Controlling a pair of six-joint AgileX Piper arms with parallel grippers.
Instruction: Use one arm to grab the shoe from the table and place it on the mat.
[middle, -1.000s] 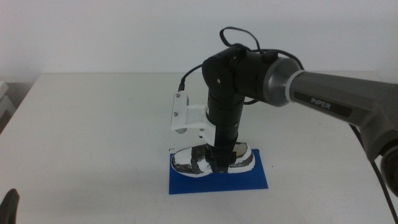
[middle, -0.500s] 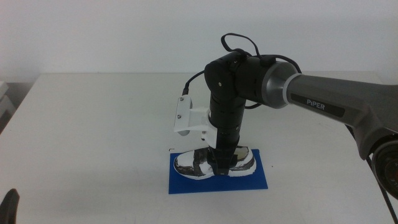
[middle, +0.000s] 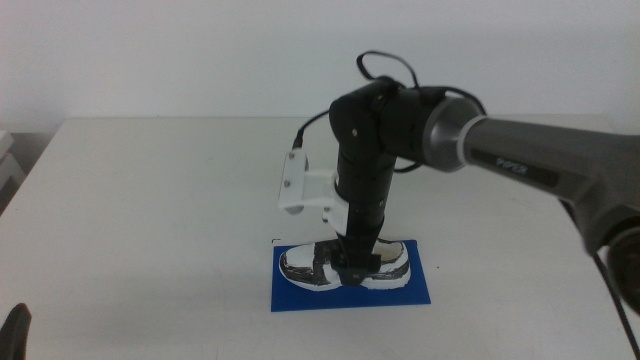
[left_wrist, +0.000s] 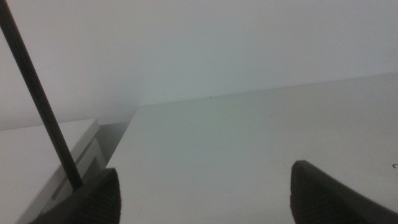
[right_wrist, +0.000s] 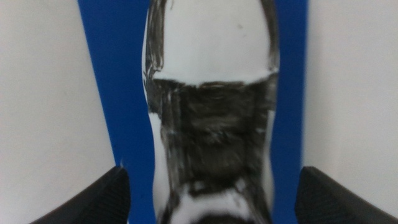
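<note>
The white and black shoe (middle: 301, 266) lies on its sole on the blue mat (middle: 300, 297), toe to the left, near the table's front middle. The right arm (middle: 520, 160) reaches in from the right, and my right gripper (middle: 352, 271) points straight down over the shoe's middle. In the right wrist view the shoe (right_wrist: 211, 74) lies along the mat (right_wrist: 109, 74), and the right gripper (right_wrist: 211, 190) has its jaws apart, one on each side of the shoe, with a gap showing. My left gripper (left_wrist: 205, 186) is open and empty, waiting at the front left corner (middle: 15, 335).
The white table (middle: 150, 200) is bare around the mat. A white camera bracket (middle: 300, 188) sticks out from the right wrist to the left. A grey-white unit (left_wrist: 56, 162) stands beside the table's left edge, with a thin black cable (left_wrist: 37, 99) before it.
The right gripper has come down a little with the shoe, which now rests flat on the mat. The left arm has not moved.
</note>
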